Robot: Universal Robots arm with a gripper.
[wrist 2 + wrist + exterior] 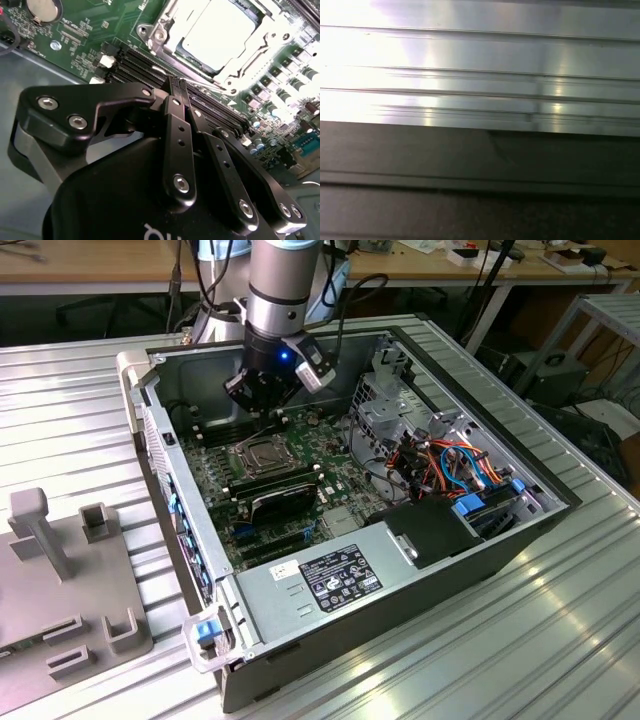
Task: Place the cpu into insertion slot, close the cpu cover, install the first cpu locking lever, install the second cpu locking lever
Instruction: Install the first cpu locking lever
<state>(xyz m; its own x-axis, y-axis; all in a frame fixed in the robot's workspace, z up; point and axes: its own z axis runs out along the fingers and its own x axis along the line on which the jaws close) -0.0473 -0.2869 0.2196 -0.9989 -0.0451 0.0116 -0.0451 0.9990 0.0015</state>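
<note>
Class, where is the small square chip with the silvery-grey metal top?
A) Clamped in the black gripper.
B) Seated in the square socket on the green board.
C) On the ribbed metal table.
B: in the second wrist view the flat silvery-grey cpu sits inside the square metal-rimmed insertion slot, clear of the black gripper.

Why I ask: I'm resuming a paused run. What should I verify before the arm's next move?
1. cpu seated flat in the insertion slot: ok.
2. cpu cover down around the chip: ok, it seems.
3. Both locking levers latched: cannot tell.
4. gripper empty, fingers shut together: ok.
5. gripper clear of the memory slots beneath its tips: cannot tell.
</note>
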